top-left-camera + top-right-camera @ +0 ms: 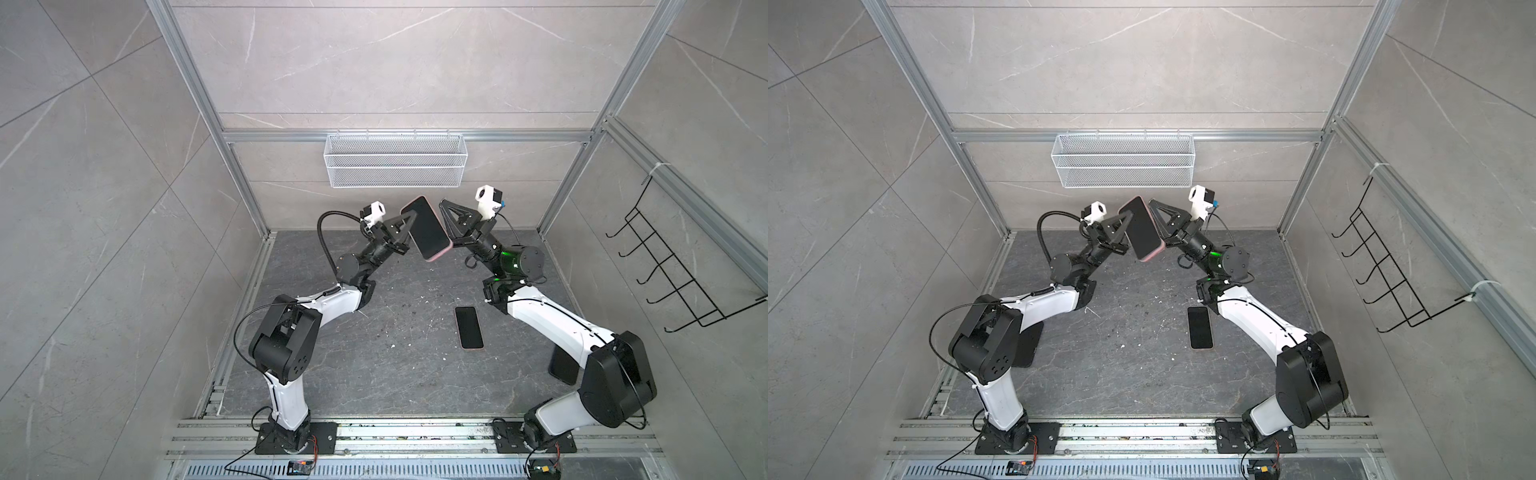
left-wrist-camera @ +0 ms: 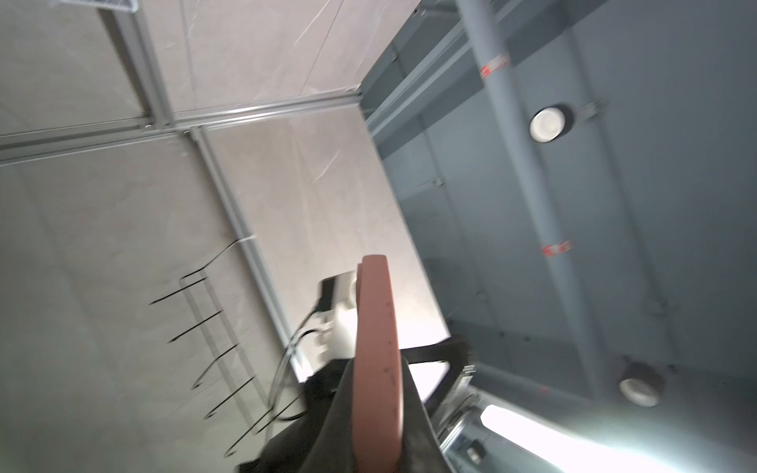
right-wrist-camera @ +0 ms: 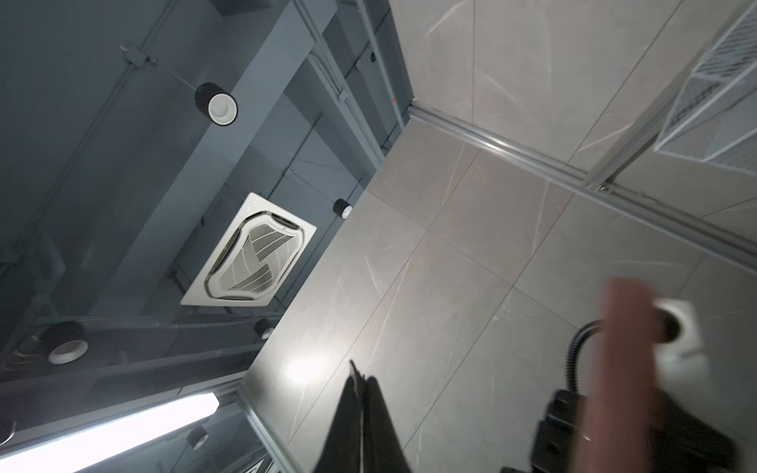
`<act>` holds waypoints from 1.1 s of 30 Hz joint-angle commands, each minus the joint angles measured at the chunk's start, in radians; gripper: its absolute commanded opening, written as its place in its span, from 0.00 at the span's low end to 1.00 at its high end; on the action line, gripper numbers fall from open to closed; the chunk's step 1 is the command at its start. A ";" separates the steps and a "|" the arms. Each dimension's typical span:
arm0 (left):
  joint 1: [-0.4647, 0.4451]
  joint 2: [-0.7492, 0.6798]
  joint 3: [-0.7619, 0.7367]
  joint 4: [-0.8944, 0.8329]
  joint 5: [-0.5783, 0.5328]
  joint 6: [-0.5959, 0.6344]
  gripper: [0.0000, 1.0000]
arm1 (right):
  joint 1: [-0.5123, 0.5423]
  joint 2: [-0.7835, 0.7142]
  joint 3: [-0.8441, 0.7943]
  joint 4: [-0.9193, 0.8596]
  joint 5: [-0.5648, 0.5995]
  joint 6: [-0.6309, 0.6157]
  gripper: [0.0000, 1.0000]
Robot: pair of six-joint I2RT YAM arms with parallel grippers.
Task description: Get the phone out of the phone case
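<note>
The phone [image 1: 424,226] is held up in the air above the back of the table, its black screen facing up, and it sits inside the pink phone case [image 1: 437,255]. My left gripper [image 1: 409,216] is shut on the case's left long edge. In the left wrist view the pink case edge [image 2: 375,311] runs between the black fingers [image 2: 413,409]. My right gripper [image 1: 442,202] is shut with nothing in it and lies close along the case's right long edge. Whether it touches the case I cannot tell. Both top views show this; phone [image 1: 1142,228], right gripper [image 1: 1151,201].
A second dark phone [image 1: 468,328] lies flat on the grey table [image 1: 374,374] right of centre, with a pink sliver at its near end. A white wire basket [image 1: 395,160] hangs on the back wall and a black hook rack [image 1: 673,266] on the right wall.
</note>
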 commanded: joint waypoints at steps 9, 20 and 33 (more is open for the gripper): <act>0.022 -0.052 -0.043 -0.111 0.078 0.114 0.00 | 0.002 -0.123 -0.146 0.007 -0.080 -0.045 0.39; 0.094 -0.120 -0.090 -0.111 0.109 0.097 0.00 | -0.059 -0.293 -0.220 -0.329 -0.093 -0.189 0.64; 0.121 -0.176 -0.101 -0.111 0.131 0.088 0.00 | -0.067 -0.367 -0.319 -0.625 -0.070 -0.350 0.62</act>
